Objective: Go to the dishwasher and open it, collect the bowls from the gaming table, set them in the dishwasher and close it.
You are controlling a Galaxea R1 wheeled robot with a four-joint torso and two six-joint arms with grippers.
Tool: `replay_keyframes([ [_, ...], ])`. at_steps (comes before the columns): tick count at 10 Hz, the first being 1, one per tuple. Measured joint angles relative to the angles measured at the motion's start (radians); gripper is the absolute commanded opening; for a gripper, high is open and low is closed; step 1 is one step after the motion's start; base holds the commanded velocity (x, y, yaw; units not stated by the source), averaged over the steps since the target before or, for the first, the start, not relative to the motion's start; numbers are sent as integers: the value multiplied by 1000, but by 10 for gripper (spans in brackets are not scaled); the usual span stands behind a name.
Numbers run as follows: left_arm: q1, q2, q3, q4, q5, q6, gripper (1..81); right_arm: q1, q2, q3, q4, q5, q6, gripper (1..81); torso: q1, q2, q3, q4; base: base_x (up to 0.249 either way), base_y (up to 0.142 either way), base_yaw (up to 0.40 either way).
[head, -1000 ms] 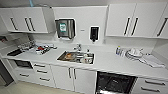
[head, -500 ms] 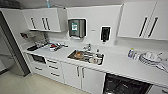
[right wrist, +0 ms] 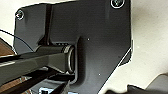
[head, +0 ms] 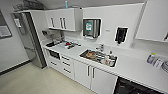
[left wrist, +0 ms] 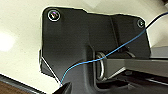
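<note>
camera swings left: sink (head: pixel 98 58) now mid-picture on the white counter (head: pixel 130 67), dishwasher (head: pixel 132 88) dark at the lower right corner; gripper fingers, cannot tell.

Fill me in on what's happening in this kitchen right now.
Nothing is being handled at the moment. The robot faces a white kitchenette: a sink full of dishes is set in the countertop, with white cabinet doors below and a paper towel dispenser on the wall above. The dishwasher shows as a dark opening under the counter at the right. No bowls have been loaded that can be seen.
</note>
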State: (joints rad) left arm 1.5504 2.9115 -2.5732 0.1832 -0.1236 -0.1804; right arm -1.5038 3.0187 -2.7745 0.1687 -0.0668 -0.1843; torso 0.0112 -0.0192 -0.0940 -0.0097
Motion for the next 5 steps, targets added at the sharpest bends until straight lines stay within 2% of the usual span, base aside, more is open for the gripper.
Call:
replay_keyframes([
  [5, 0, 6, -9, 1, -1, 0, 811, 19, -2, -1, -10, 3, 1, 811, 0, 0, 0, 0, 0, 0, 347],
])
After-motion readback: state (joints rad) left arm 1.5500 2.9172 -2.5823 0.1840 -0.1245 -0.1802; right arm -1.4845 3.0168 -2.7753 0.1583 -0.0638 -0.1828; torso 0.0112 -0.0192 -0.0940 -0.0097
